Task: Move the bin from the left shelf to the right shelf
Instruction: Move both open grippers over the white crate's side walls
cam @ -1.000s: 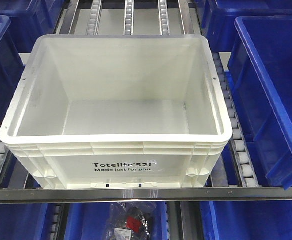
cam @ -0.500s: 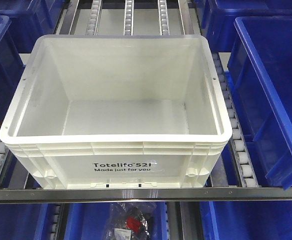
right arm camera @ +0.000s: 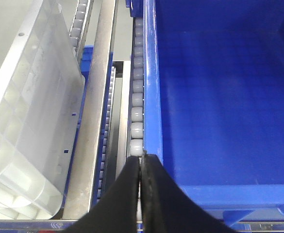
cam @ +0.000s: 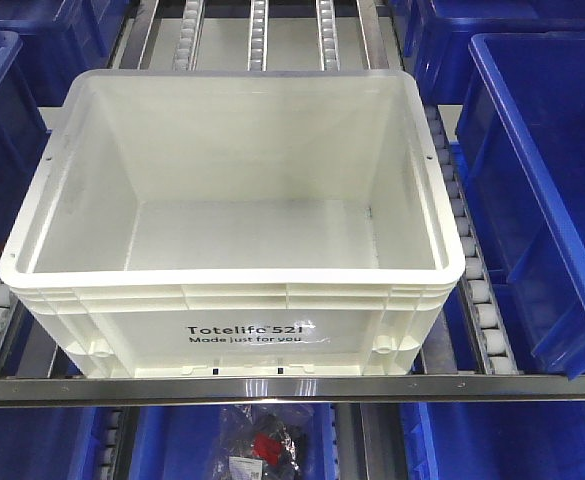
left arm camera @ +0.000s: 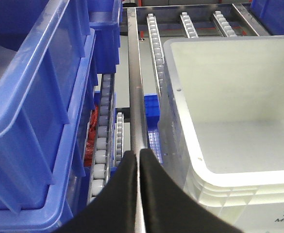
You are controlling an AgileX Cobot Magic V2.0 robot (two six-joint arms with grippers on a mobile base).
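The white bin [cam: 234,320], printed "Totelife 521", sits empty on the roller shelf at the middle of the front view, its front wall against the metal front rail. In the left wrist view its left wall and rim [left arm camera: 180,111] lie right of my left gripper [left arm camera: 138,156], which is shut with nothing in it, above the metal divider rail. The right wrist view shows the bin's right wall [right arm camera: 30,107] at the left. My right gripper [right arm camera: 141,159] is shut and empty over the roller track, between the bin and a blue tote. Neither gripper touches the bin.
Blue totes stand on both sides: one at the right [cam: 547,190], another at the left [left arm camera: 30,111]. Roller tracks [right arm camera: 137,97] and metal rails [left arm camera: 134,87] run front to back. A lower shelf holds a bag with red and black items [cam: 262,445].
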